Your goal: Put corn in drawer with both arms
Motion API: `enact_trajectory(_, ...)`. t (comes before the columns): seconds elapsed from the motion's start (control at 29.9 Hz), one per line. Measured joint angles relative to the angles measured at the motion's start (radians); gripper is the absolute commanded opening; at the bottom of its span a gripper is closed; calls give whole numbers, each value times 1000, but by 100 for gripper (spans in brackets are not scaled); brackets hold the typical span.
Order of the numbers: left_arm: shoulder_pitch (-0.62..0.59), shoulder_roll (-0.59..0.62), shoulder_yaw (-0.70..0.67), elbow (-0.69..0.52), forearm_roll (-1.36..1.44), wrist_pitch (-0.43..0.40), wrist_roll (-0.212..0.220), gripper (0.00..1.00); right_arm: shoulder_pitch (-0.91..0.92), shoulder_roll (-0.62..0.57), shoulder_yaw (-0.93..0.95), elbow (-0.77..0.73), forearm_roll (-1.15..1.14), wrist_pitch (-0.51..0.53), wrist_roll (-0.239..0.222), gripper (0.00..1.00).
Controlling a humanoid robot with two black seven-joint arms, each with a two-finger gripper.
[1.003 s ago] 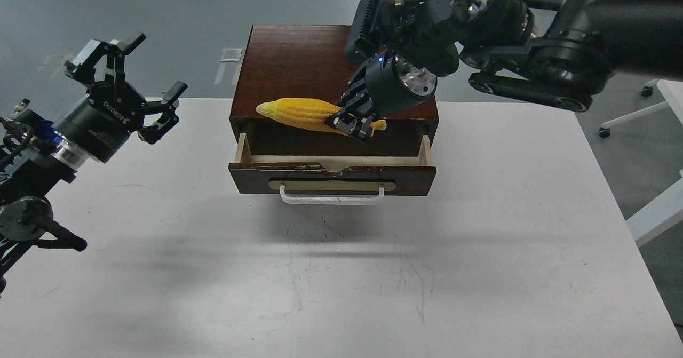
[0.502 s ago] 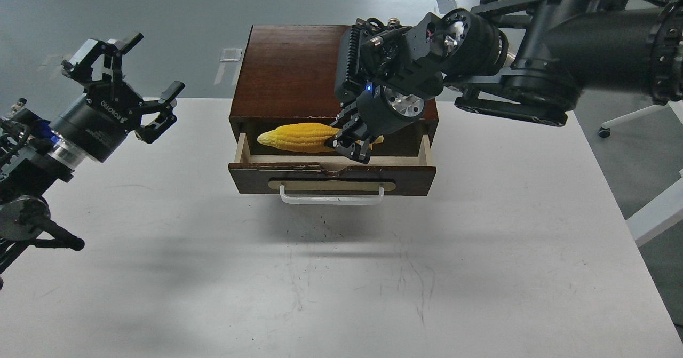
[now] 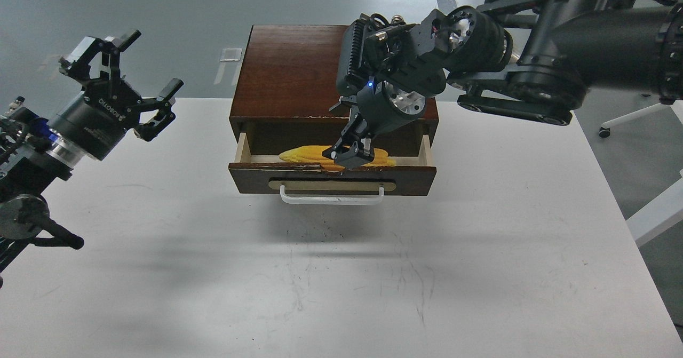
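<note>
The yellow corn [image 3: 304, 154] lies low inside the open drawer [image 3: 416, 179], its lower part hidden behind the chipped dark brown front with the white handle [image 3: 331, 199]. My right gripper [image 3: 352, 156] reaches down into the drawer from the upper right, its fingers now open over the corn. My left gripper [image 3: 144, 80] is open and empty, held above the table's left side, well left of the drawer.
The drawer belongs to a reddish-brown wooden box [image 3: 288, 64] at the back middle of the white table [image 3: 341, 272]. A white chair base [image 3: 629, 118] and another white table edge [image 3: 661, 214] stand to the right.
My right gripper has carried the corn from above the box's front edge down into the drawer. The left arm has barely moved.
</note>
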Motion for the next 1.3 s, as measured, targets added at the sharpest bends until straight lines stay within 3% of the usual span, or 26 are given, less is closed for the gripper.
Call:
enact_trajectory(0.37,0,-10,-1,0,5,0,0,99,-26,-247,119,9,520,3,0,96)
enact_trajectory(0.47,1,-18,-1,0,10,0,0,99,-126,-332,186,7,689,1,0,96)
enact_trajectory(0.67,2,-37,0,0,14,0,0,99,-504,-472,526,-7,943,-5,0,96)
enact_trajectory(0.8,4,-50,1,0,15,0,0,99,-815,-485,826,-20,1063,-5,0,96)
enact_trajectory(0.94,9,-54,2,0,15,0,0,99,-1012,-474,989,-23,1157,-5,0,96)
enact_trajectory(1.3,23,-61,2,1,16,0,0,99,-1193,-406,1075,-90,1244,-2,0,100)
